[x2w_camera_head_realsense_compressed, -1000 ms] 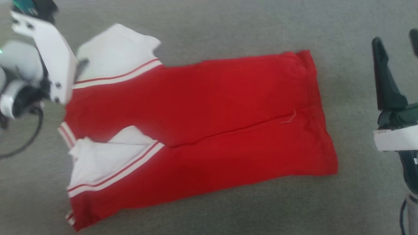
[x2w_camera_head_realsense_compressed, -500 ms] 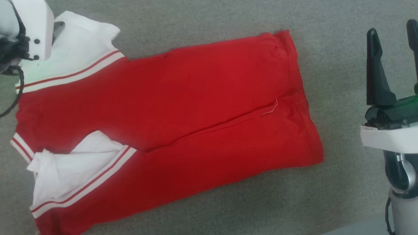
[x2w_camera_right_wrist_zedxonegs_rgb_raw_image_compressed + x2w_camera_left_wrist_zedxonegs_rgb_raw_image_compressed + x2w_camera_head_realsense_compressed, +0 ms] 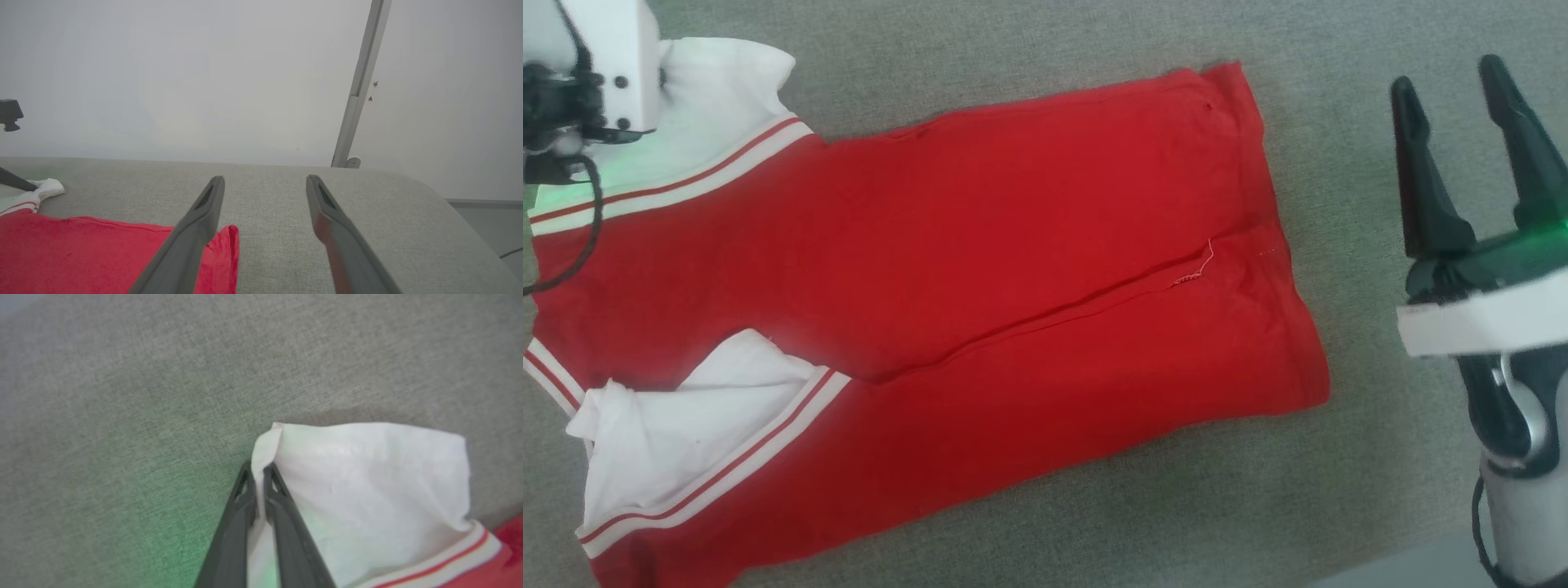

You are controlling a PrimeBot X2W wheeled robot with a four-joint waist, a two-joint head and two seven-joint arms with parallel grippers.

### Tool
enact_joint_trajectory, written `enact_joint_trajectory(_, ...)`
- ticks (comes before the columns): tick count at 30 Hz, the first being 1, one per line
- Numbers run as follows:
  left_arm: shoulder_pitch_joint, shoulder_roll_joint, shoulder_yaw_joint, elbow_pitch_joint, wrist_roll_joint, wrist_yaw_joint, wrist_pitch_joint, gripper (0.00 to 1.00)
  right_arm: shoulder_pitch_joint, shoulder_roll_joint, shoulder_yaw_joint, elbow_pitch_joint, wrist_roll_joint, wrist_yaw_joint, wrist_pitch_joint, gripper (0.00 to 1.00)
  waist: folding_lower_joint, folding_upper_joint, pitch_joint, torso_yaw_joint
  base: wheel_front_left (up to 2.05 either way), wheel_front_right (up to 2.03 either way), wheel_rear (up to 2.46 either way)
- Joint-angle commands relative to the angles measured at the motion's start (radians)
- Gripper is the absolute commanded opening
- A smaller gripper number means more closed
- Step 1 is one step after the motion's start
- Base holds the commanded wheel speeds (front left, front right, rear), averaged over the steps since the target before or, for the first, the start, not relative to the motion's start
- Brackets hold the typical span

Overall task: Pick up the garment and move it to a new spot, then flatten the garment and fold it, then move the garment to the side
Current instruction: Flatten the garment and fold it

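The garment [image 3: 980, 269], red with white striped-trim sleeves, lies folded lengthwise on the grey cloth surface [image 3: 1339, 506]. The left gripper [image 3: 258, 477] has its fingers pinched together on the far sleeve's [image 3: 367, 477] white edge. The right gripper [image 3: 1445, 73] hovers beside the hem, fingers wide apart, holding nothing

The right claw [image 3: 1445, 77] is showing two long, dark, tapering fingers [image 3: 188, 241] on a dark green base, where a green light [image 3: 1543, 230] is glowing above a white plate [image 3: 1486, 322]. Nearer, a silver-grey joint [image 3: 1523, 420] is meeting a pale forearm [image 3: 1531, 523] trailing a thin black cable [image 3: 1476, 523]. The left claw [image 3: 257, 465] is showing slim dark fingers. Its white bracket [image 3: 613, 49] is carrying dark screws [image 3: 621, 82] and a looping black cable [image 3: 584, 237].
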Motion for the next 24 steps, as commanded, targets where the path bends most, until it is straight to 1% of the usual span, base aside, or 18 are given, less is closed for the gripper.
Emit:
enact_joint_trajectory(1, 0.039, 0.0, -0.024, 0.031, 0.005, 0.004, 0.017, 0.0, -0.022, -0.004, 0.008, 0.009, 0.009, -0.001, 0.024, 1.0, 0.0, -0.0001, 0.002, 0.001, 0.0, 0.0, 0.0)
enact_joint_trajectory(6, 0.028, -0.025, -0.027, 0.047, 0.008, -0.007, 0.003, 0.0, -0.113, -0.032, 0.041, 0.061, 0.053, -0.001, 0.164, 1.0, 0.0, -0.0001, 0.006, 0.012, 0.0, 0.0, 0.0)
enact_joint_trajectory(8, 0.019, -0.034, -0.028, 0.054, 0.01, -0.013, -0.002, 0.0, -0.16, -0.051, 0.067, 0.101, 0.065, -0.001, 0.227, 1.0, 0.0, -0.0001, 0.006, 0.019, 0.0, 0.0, 0.0)
enact_joint_trajectory(14, -0.006, -0.067, -0.028, 0.075, 0.014, -0.03, -0.019, 0.0, -0.3, -0.103, 0.161, 0.277, 0.125, -0.001, 0.439, 1.0, 0.0, -0.0001, 0.007, 0.044, 0.0, 0.0, 0.0)
enact_joint_trajectory(19, -0.022, -0.083, -0.029, 0.096, 0.016, -0.041, -0.032, 0.0, -0.379, -0.128, 0.244, 0.401, 0.176, -0.001, 0.592, 1.0, 0.0, -0.0001, 0.011, 0.059, 0.0, 0.0, 0.0)
enact_joint_trajectory(22, -0.027, -0.091, -0.029, 0.106, 0.019, -0.045, -0.04, 0.0, -0.415, -0.131, 0.289, 0.45, 0.218, -0.001, 0.661, 1.0, 0.0, -0.0001, 0.017, 0.065, 0.0, 0.0, 0.0)
enact_joint_trajectory(24, -0.031, -0.097, -0.029, 0.114, 0.019, -0.05, -0.049, 0.0, -0.438, -0.144, 0.318, 0.484, 0.225, -0.001, 0.689, 1.0, 0.0, -0.0001, 0.02, 0.067, 0.0, 0.0, 0.0)
